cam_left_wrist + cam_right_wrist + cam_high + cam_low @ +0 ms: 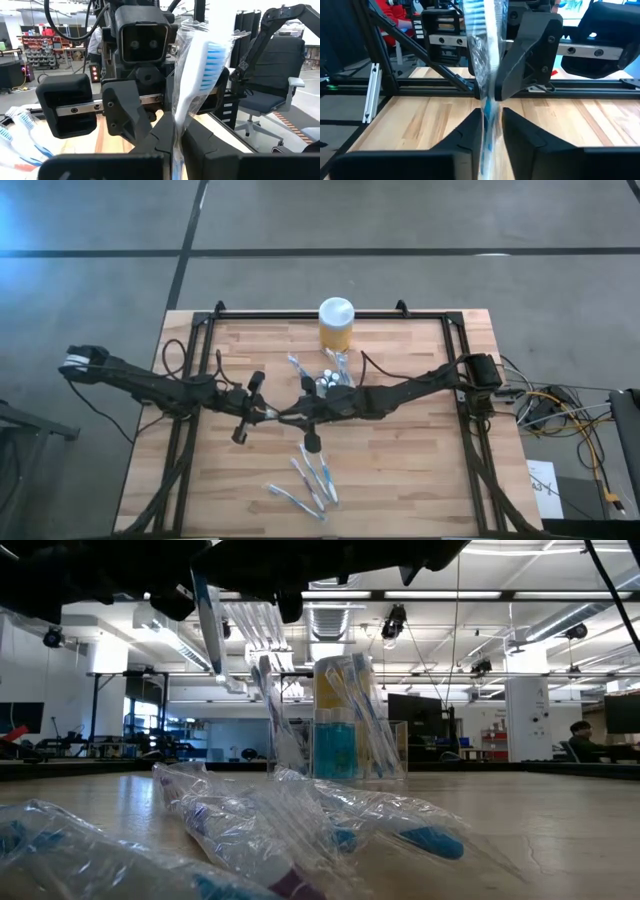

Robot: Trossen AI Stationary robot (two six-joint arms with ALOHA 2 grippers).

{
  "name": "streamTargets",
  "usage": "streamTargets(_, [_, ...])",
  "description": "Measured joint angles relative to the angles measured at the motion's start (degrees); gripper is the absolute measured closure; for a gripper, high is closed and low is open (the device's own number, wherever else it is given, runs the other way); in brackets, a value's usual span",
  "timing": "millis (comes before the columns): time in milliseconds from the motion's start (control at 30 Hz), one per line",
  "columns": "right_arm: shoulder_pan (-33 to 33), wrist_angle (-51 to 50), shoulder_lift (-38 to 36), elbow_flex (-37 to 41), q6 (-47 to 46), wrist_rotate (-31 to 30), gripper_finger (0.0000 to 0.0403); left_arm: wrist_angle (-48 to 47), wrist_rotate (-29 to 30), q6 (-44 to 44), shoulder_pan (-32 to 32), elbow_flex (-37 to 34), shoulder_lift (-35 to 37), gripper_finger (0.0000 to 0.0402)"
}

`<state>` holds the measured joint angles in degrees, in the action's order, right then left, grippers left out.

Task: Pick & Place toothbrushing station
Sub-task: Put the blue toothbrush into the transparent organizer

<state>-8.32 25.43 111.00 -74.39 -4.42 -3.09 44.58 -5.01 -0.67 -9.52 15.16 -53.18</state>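
Observation:
A blue-and-white toothbrush in a clear wrapper stands upright above the middle of the table, bristle head up. My left gripper is shut on it from the table's left. My right gripper faces it from the right, open, a finger on each side of the wrapped handle; I cannot tell whether either finger touches it. The clear holder stands at the far middle with several toothbrushes upright in it. More wrapped toothbrushes lie flat near the front edge. My left gripper pinches the toothbrush's wrapped handle between its two fingers, below the bristle head. The fingers come in level from the table's left and lie across the handle. The toothbrush is upright, slightly tilted, and clear of the table.
A yellow jar with a white lid stands at the far edge behind the holder. A black frame runs around the wooden tabletop. Bare wood lies at the near left and near right. Cables hang off the table's right side.

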Motion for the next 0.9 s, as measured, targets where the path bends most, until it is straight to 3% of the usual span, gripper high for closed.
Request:
streamTargets(233, [0.6, -7.3, -3.6, 0.0, -1.3, -0.1, 0.0263, -1.0, 0.3, 0.0, 0.0, -0.5, 4.4, 0.0383])
streamTargets(400, [0.6, -14.4, -8.1, 1.1, -1.1, -0.1, 0.0248, -9.2, 2.5, 1.1, 0.0, -0.6, 11.5, 0.0383])
streamTargets(633, [0.5, -13.9, -19.2, 11.4, 1.4, 0.0, 0.0271, -24.2, 4.7, 2.1, 0.1, -0.5, 25.3, 0.0383])
streamTargets(900, [0.5, -2.5, -39.4, 32.2, 2.5, 3.2, 0.0333, -37.8, 6.6, 0.7, 0.2, -0.5, 37.5, 0.0383])
